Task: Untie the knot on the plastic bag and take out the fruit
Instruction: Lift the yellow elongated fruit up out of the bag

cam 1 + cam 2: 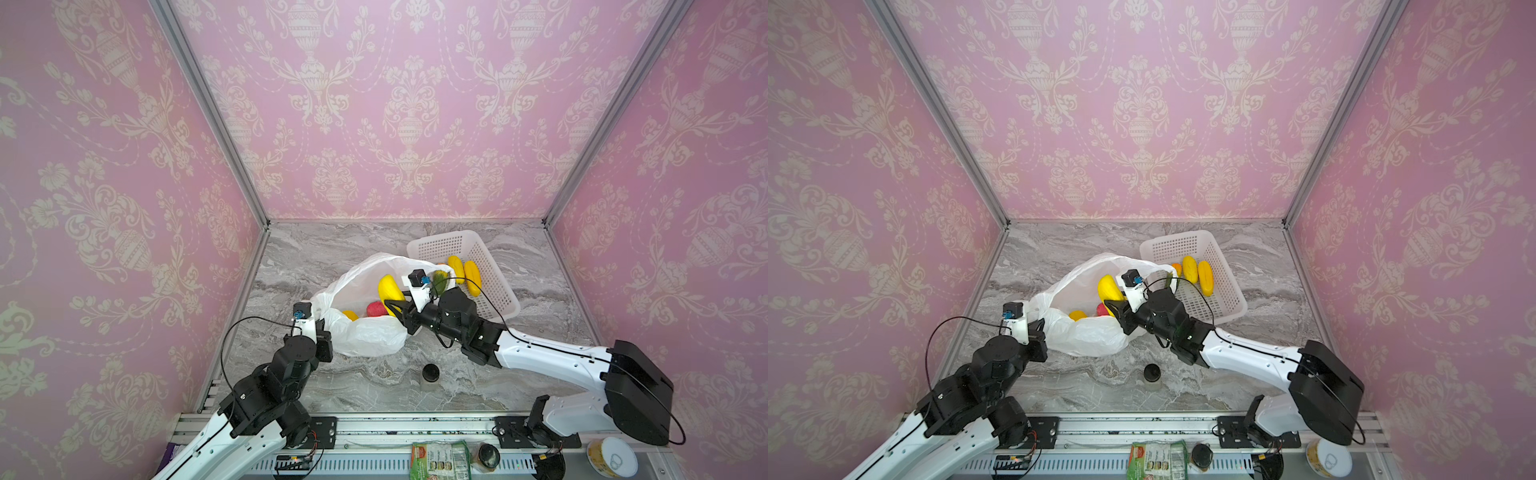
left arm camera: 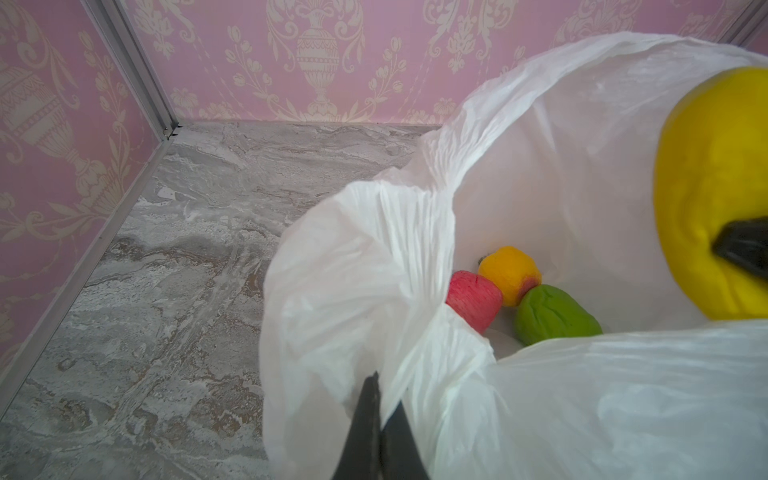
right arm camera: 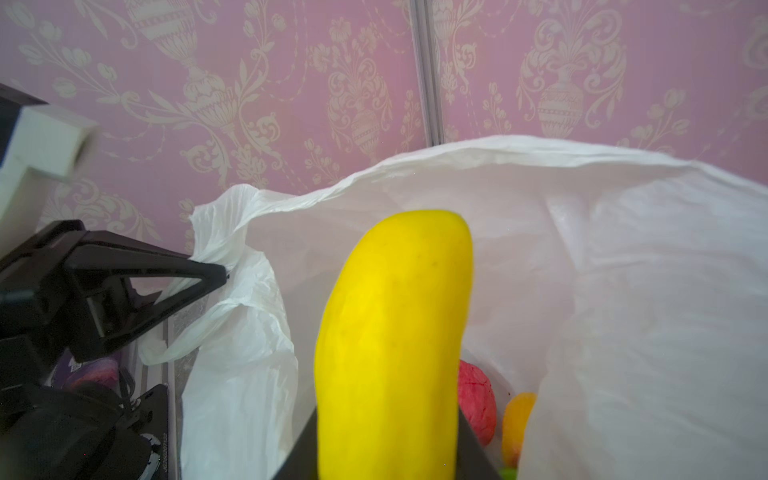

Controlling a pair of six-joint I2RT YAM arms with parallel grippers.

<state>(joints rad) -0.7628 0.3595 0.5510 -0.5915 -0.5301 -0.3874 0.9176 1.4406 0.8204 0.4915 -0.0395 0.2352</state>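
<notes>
The white plastic bag [image 1: 365, 336] [image 1: 1088, 336] lies mid-table with its mouth gaping; the knot is out of view. My left gripper [image 2: 380, 388] [image 1: 321, 326] is shut on the bag's near-left rim [image 2: 374, 249]. Over the opening, my right gripper [image 3: 388, 419] [image 1: 392, 308] is shut on a long yellow fruit [image 3: 395, 332] [image 1: 390, 287] [image 2: 715, 187]. On the bag's floor lie a red fruit [image 2: 473, 301], an orange-yellow one [image 2: 509, 272] and a lumpy green one [image 2: 555, 316].
A white perforated basket [image 1: 440, 239] stands at the back right, touching the bag, with two yellow fruits [image 1: 473, 276] and a green-orange one [image 1: 440, 277] in it. A dark-lidded jar [image 1: 430, 372] stands near the table's front. Pink walls close in three sides.
</notes>
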